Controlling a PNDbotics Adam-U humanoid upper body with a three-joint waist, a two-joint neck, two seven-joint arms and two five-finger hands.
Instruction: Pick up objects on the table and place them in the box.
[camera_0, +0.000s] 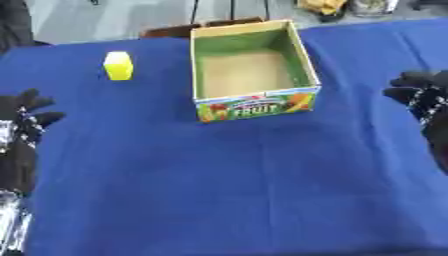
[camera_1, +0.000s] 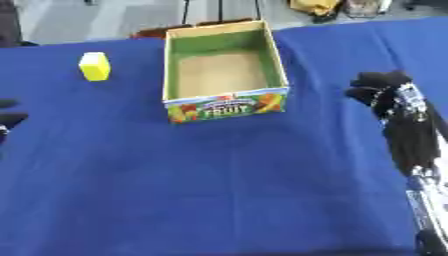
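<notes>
Your left hand (camera_0: 22, 112) and right hand (camera_1: 385, 92) hover empty, fingers relaxed. The yellow block (camera_0: 118, 65) stands on the bench (camera_0: 227, 190) beside the box (camera_0: 254, 107); a clumsy grab could topple it.

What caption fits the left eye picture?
Yellow block waits left of the empty fruit box; both hands hover apart.

Even, bright light; both views soft and blurred throughout.
</notes>
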